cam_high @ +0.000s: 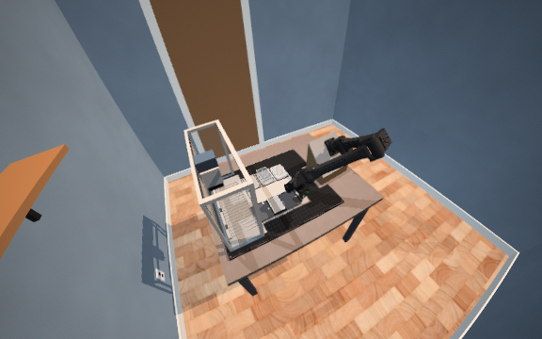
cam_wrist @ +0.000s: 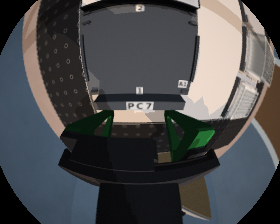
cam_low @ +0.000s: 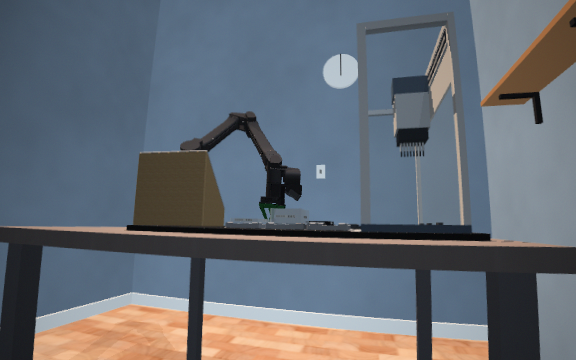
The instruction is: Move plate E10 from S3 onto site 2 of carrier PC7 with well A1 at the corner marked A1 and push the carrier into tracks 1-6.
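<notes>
Part of the task appears done — carrier PC7 (cam_wrist: pixel 139 46) lies on the apron, its near site seen bare.
Gripper (cam_wrist: pixel 145 129) is held wide open at the handle end, grasping nothing; plate E10 has been moved onto the far site, and no lamp is seen lit.

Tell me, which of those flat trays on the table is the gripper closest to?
The dark grey carrier labelled PC7: the open gripper hangs right at its labelled end. The paler plates sit in a row off to one side.
</notes>
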Action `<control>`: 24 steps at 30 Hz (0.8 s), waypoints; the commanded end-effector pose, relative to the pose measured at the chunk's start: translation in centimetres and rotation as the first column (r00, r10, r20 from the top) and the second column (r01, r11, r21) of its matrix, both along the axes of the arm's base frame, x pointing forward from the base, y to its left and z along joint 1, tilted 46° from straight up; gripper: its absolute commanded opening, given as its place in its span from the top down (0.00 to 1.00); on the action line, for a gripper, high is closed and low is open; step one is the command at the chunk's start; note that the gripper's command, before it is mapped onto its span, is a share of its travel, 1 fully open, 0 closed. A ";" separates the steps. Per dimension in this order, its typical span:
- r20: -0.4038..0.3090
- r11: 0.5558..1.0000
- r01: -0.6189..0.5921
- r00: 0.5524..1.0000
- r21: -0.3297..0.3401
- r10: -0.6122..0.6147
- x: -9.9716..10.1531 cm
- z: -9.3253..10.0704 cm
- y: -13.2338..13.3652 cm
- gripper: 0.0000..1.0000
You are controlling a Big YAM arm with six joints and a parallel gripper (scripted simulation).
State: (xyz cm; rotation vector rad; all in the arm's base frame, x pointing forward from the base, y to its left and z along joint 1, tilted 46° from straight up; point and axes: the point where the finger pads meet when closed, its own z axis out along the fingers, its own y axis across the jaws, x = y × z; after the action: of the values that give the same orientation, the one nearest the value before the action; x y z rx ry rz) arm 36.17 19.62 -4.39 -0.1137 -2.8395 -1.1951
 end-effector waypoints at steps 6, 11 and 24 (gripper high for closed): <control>0.039 0.999 0.034 0.999 0.004 -0.035 3.3 0.7 -1.0 0.20; 0.039 0.999 0.034 0.999 0.004 -0.034 3.5 0.7 -1.0 0.20; 0.043 1.000 0.031 0.999 0.005 -0.031 3.9 0.7 -1.1 0.20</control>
State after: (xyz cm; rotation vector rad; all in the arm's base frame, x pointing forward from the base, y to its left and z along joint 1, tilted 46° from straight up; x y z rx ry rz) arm 36.88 19.59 -4.42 -0.1122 -2.8386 -1.1934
